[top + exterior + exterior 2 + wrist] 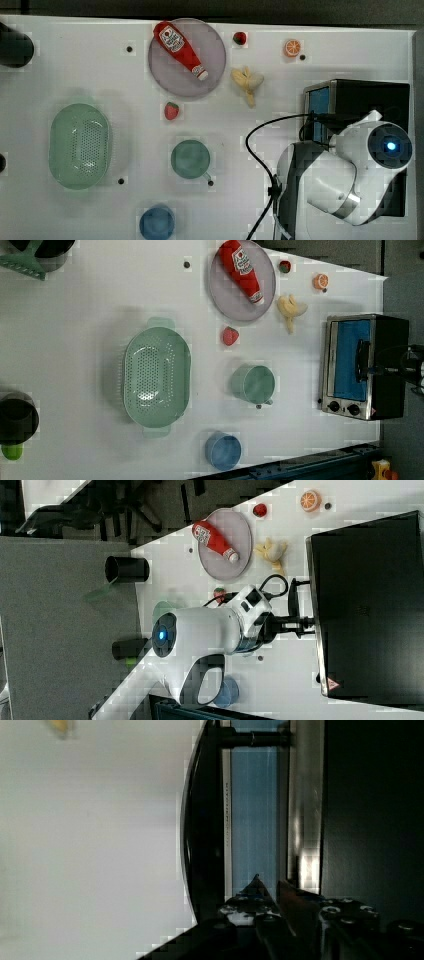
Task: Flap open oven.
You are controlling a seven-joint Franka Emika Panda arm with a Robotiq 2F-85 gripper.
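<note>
1. The oven [360, 367] is sitting at the left view's right edge of the white table [100, 305], its blue-tinted glass door facing the table's middle and lying flush in the silver frame, so it is showing as closed.
2. Two dark knobs [344, 408] are lining up below the door in the left view.
3. The black bar handle [362, 360] is standing out from the glass; the gripper [372, 371] is reaching in from the left view's right and meeting that handle.
4. In the wrist view the gripper's fingers [260, 895] are lying right at the handle bar [205, 830], next to the blue glass. Whether they are clenched on the bar or released cannot be told.
5. In the right view the white arm [200, 630] is stretching level across the table, with the gripper [302, 622] touching the oven's [367, 605] front edge.
6. In the top view the arm [350, 170] is covering much of the oven's black top [370, 97].
7. A peeled banana [247, 82] is lying near the oven, toward the top view's upper left of it.
8. A ketchup bottle [180, 43] is lying on a grey plate [210, 65].
9. A green mug [190, 159], a green colander [79, 145], a blue cup [157, 223], two strawberries [171, 110] and an orange slice [293, 47] are lying scattered, well apart from the oven.
</note>
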